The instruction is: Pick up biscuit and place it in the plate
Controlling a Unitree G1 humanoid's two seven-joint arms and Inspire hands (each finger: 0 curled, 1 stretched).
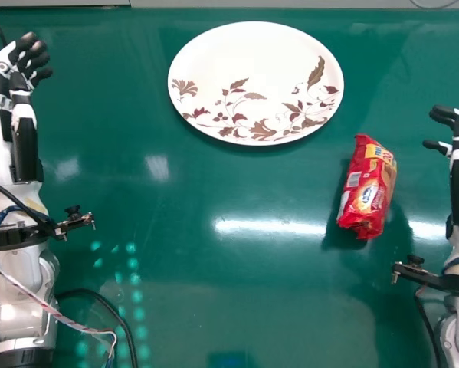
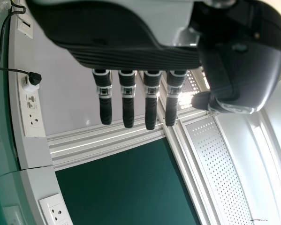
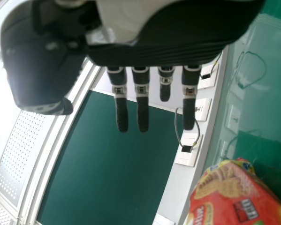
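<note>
Reads as the very start: biscuit packet (image 1: 368,186) lying on green table (image 1: 214,307), right of and nearer than plate (image 1: 256,65), apart from right hand (image 3: 163,52). See both right hand and left hand (image 2: 126,51) empty, with fingers loosely straight. Leaves, by judgement, everything to do: grasp, lift, carry over, set down, let go.

Green table (image 1: 214,307) supporting an oval plate (image 1: 252,69), red biscuit packet (image 1: 368,186) lying nearby, plate showing brown leaves
</note>
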